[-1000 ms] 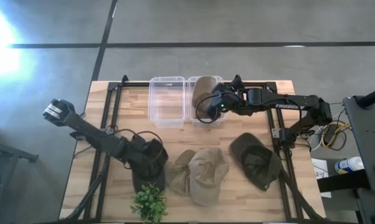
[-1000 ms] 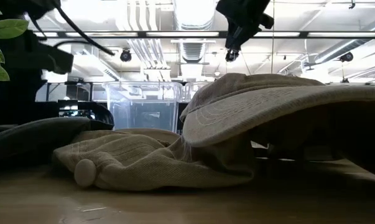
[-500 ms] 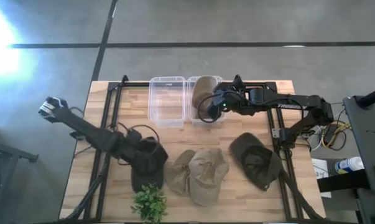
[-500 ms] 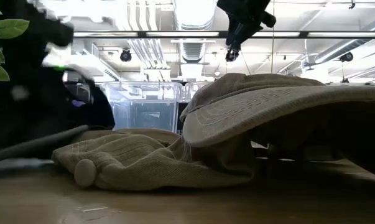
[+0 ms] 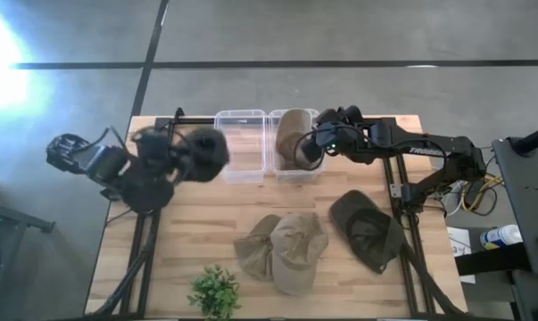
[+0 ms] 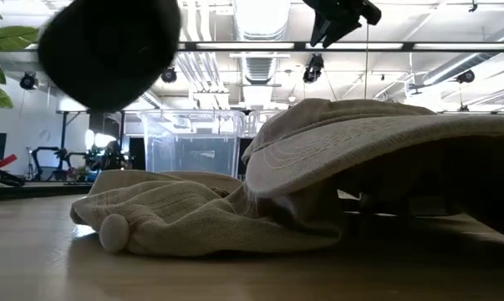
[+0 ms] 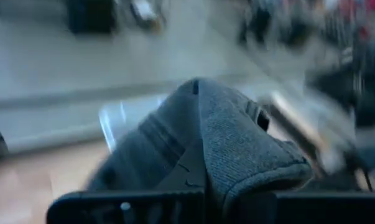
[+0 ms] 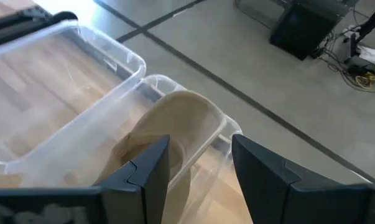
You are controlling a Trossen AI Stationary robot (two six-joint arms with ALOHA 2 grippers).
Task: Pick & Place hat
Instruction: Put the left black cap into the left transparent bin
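A dark grey woven hat [image 5: 206, 152] hangs in the air by the left clear bin [image 5: 239, 147], with my left gripper [image 5: 188, 153] shut on it. In the low view this hat [image 6: 109, 50] shows high above the table. The right clear bin [image 5: 295, 169] holds a tan hat [image 5: 292, 127]. My right gripper [image 5: 310, 148] hovers open over it, fingers either side of the tan hat [image 8: 168, 130] without touching. Two tan hats [image 5: 282, 250] and a dark green cap [image 5: 367, 230] lie on the table's near half. My left gripper holds the dark hat by a bunched fold of its woven cloth [image 7: 203, 168]. The cloth itself covers the fingertips, so the exact place of contact is hidden. The hat is lifted clear of the table and bulges out in front of the fingers.
A small green plant [image 5: 213, 292] stands at the near edge. Black frame rails [image 5: 157, 178] run along the table's left and right sides. Bare wood [image 5: 206, 205] lies between the bins and the hats.
My left gripper has taken hold of the dark hat at the table's near left, lifted it clear and swung it fast toward the far edge, up beside the left bin. My right gripper has risen a little over the right bin, still open.
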